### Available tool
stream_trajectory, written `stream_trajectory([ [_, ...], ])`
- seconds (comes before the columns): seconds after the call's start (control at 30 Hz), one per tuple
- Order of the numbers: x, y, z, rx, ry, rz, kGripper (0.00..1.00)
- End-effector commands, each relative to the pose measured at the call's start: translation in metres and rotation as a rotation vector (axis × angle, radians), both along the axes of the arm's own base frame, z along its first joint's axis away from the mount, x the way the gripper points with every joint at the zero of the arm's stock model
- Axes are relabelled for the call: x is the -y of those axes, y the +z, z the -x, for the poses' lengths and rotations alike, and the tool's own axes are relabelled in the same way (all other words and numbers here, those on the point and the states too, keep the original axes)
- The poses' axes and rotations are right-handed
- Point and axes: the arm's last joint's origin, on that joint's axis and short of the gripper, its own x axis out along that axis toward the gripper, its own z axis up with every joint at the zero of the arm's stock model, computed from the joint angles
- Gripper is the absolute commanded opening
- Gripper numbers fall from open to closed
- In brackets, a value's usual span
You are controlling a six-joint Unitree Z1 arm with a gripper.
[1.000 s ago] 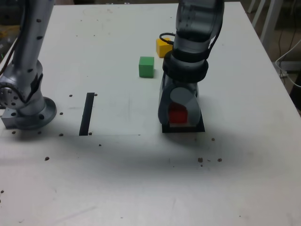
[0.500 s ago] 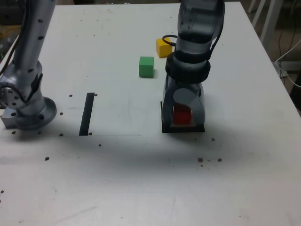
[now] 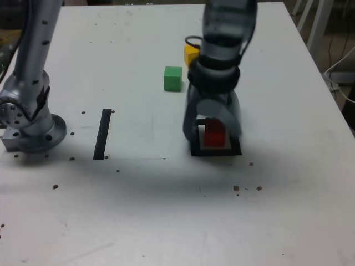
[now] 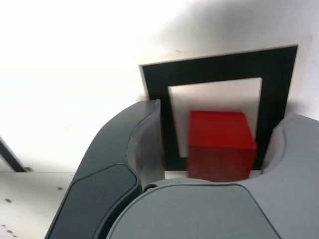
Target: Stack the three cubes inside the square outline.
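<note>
The red cube (image 3: 214, 133) (image 4: 219, 144) rests inside the black square outline (image 3: 217, 149) (image 4: 214, 67), on its white centre. My gripper (image 3: 213, 126) (image 4: 217, 149) hangs just above it, open, with its jaws spread to either side of the cube and a gap showing on both sides. The green cube (image 3: 172, 78) lies on the table farther back, toward the exterior view's left. Behind the arm, the yellow cube (image 3: 191, 54) is partly hidden.
A straight black tape strip (image 3: 102, 133) lies at the exterior view's left. The arm's base (image 3: 30, 124) stands at the far left. Small dark specks dot the white table (image 3: 166, 210); its right edge runs close by.
The gripper was shut on the red cube a second ago; it has opened, let the cube go inside the outline, and risen a little.
</note>
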Motion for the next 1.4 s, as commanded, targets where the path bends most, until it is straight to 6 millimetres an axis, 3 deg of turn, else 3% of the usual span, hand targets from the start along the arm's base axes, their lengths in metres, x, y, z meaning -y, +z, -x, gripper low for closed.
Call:
stream_trajectory([
  [0.0,-0.004,0.009,0.009,0.002,0.007,-0.016,1.00],
  [0.37,-0.025,0.043,0.037,0.018,0.051,-0.092,1.00],
  [0.8,-0.106,0.072,0.019,0.017,0.088,-0.133,0.99],
  [1.17,-0.178,0.068,0.006,0.001,0.140,-0.118,0.99],
  [1.37,-0.207,0.059,0.001,-0.015,0.166,-0.110,0.99],
])
